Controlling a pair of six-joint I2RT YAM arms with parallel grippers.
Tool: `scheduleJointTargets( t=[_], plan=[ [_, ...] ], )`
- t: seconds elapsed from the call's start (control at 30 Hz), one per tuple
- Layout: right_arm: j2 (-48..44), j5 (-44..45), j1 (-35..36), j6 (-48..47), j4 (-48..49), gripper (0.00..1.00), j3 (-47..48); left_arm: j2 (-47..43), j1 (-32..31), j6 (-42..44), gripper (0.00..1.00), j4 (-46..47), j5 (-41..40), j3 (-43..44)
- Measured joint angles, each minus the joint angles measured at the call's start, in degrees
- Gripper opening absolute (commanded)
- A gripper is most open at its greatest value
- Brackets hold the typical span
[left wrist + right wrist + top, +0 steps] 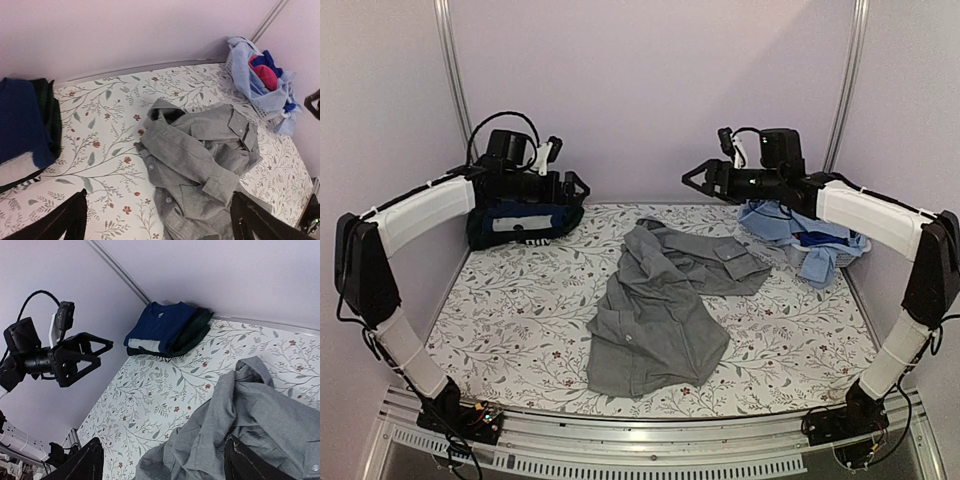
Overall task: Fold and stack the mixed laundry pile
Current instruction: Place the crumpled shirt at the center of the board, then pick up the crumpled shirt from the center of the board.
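**Containers.** A white perforated basket (250, 106) stands at the far right corner of the bench. It is heaped with light blue shirts (245, 70), which spill over its rim. A pink piece (263, 76) and a deep blue piece (268, 59) lie on top of them.

**Task items.** The mixed laundry is in three places. The first is the basket load. The second is a grey collared shirt (660, 300), which lies crumpled and unfolded at the bench centre, collar towards the far wall. The third is a folded stack at the far left corner, where a navy T-shirt (160, 327) lies on a dark green plaid piece (196, 326).

**Arms.** The left fingers (70, 220) are spread wide, hold nothing, and are raised above the folded stack. The right fingers (85, 465) are also well apart and hold nothing. They are raised to the left of the basket, with the grey shirt lying below them, not gripped.

**Surface and room.** A white sheet (520, 320) printed with leafy floral vines covers the bench. An aluminium rail (640, 440) runs along its near edge. The walls are pale lilac, and a metal upright (448, 70) stands in each far corner.
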Motion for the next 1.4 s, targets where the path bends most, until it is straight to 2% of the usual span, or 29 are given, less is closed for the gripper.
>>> scheduleJointTargets(
  t=[0.1,0.27,0.43,0.57,0.67,0.73,0.83,1.0,1.23,1.4],
  plan=[
    [-4.4,2.7,-5.6,-2.6,-3.7,0.79,0.0,4.2,-6.8,0.8,1.0,1.6,0.6,3.2],
    [-6.1,5.9,-12.2,-5.8,-9.1,0.75,1.6,19.6,-17.5,3.0,1.0,0.8,-2.5,16.1],
    [-3.7,3.7,-13.0,-6.5,-12.5,0.71,2.6,35.1,-24.3,5.2,0.94,-6.3,-10.0,28.8],
    [-1.3,0.2,-12.5,-6.2,-13.7,0.69,2.8,40.3,-26.1,5.6,0.88,-11.8,-15.5,28.7],
    [0.1,-1.2,-12.0,-6.2,-14.6,0.69,2.7,38.2,-24.6,6.1,0.85,-12.4,-18.7,20.0],
    [0.8,-1.9,-11.4,-6.4,-15.0,0.68,2.2,33.7,-22.5,6.6,0.85,-10.7,-19.0,13.4],
    [2.2,-2.6,-9.9,-7.0,-15.6,0.67,1.5,24.8,-16.6,6.7,0.9,-10.2,-17.5,4.0],
    [8.5,-3.5,-7.1,-9.5,-16.5,0.66,2.8,14.2,-6.8,7.4,0.97,-7.4,-12.9,-0.5],
    [23.6,-2.2,-5.8,-11.3,-20.1,0.68,14.5,5.0,-9.1,5.6,1.0,-3.3,-6.2,-6.4],
    [28.6,-3.6,-4.4,-12.6,-21.4,0.7,21.0,-0.9,-9.9,1.1,1.0,-3.5,-6.1,-18.6]
  ],
)
